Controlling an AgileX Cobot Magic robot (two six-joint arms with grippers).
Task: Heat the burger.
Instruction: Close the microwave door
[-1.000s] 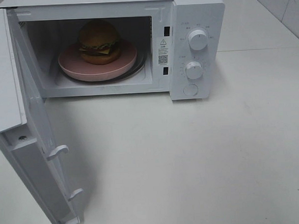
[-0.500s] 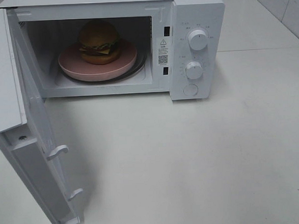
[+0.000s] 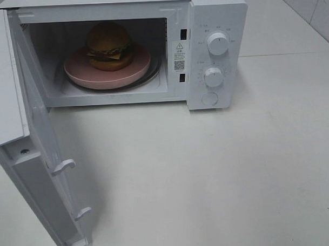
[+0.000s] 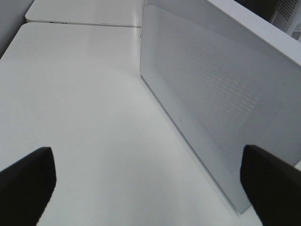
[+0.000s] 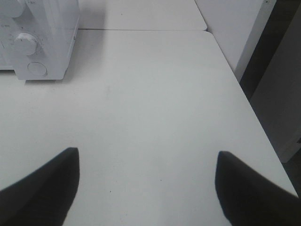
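We see a white microwave [image 3: 217, 13] standing at the back of a white table [image 3: 209, 175], its door [image 3: 34, 187] swung wide open to the left. A pink plate [image 3: 79, 74] lies inside it. On the right panel we find an upper knob [image 3: 218, 43], a lower knob [image 3: 213, 77] and, just beneath them, a round button [image 3: 209, 99].

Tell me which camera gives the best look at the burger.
The exterior high view: the burger sits in plain sight on the pink plate inside the open microwave. The left wrist view catches only the door, the right wrist view the control panel; neither shows the burger.
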